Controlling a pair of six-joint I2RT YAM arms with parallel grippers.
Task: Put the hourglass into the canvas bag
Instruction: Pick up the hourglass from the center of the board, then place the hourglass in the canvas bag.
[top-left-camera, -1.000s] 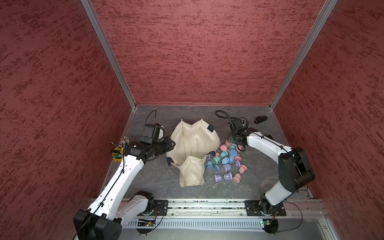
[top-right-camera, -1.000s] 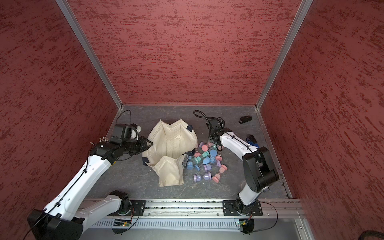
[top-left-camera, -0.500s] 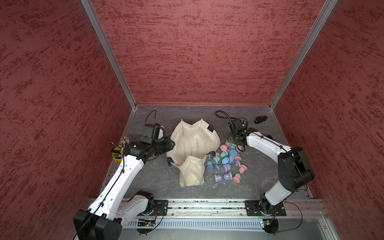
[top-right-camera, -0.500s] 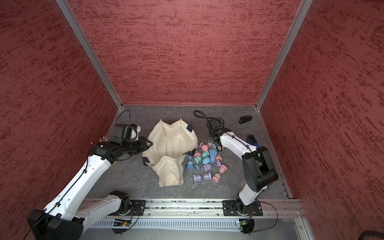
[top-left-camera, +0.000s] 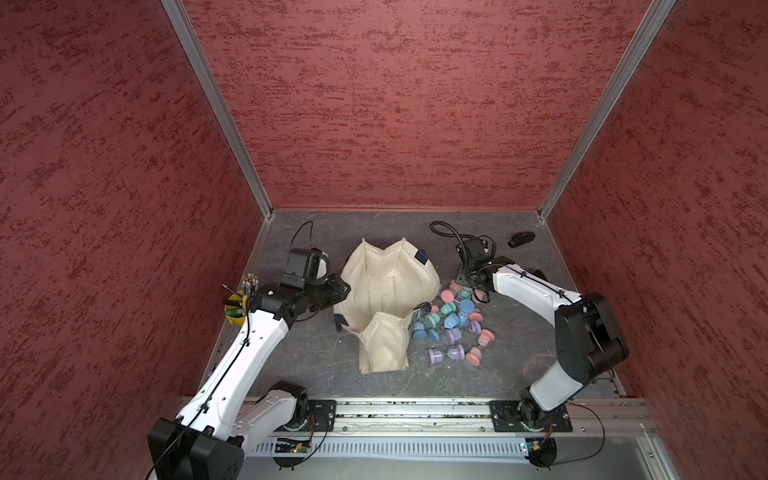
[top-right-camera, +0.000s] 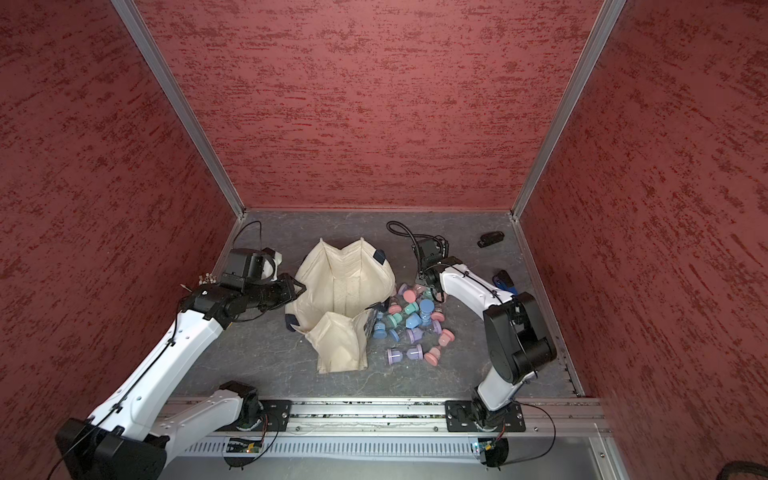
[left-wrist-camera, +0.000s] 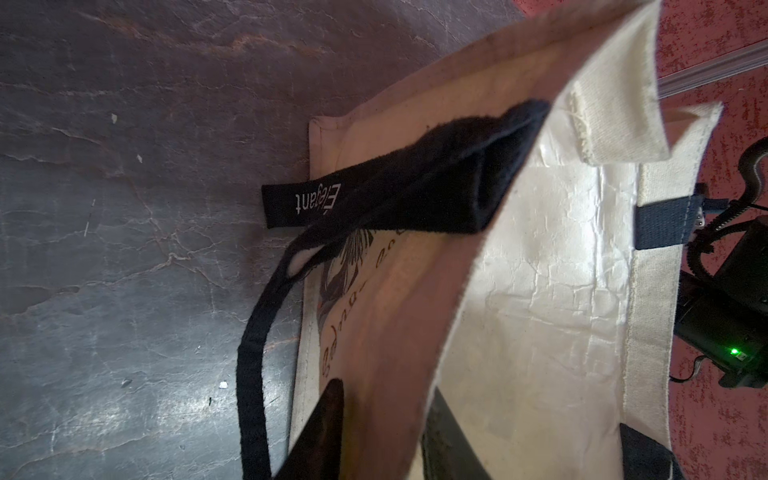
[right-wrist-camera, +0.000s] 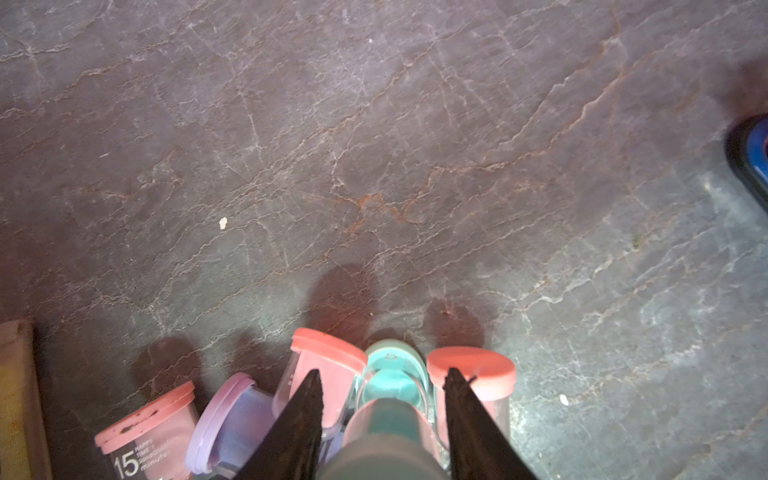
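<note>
Two hands: left hand (left-wrist-camera: 386, 390) is pinching the cream canvas bag (top-left-camera: 386, 282) at its left rim; right hand (right-wrist-camera: 382, 371) is straddling a teal-capped glass hourglass (right-wrist-camera: 392, 388), grip unclear.

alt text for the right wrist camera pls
The right gripper's black fingers straddle a teal hourglass, with pink hourglasses close on both sides, on a dark cracked-stone table. Nearby sit a purple hourglass and a pink one marked 15 minutes; a cream bag corner shows at the edge.

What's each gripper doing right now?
Left gripper: closed on the bag rim.
Right gripper: straddling the teal hourglass; grip cannot be told.
</note>
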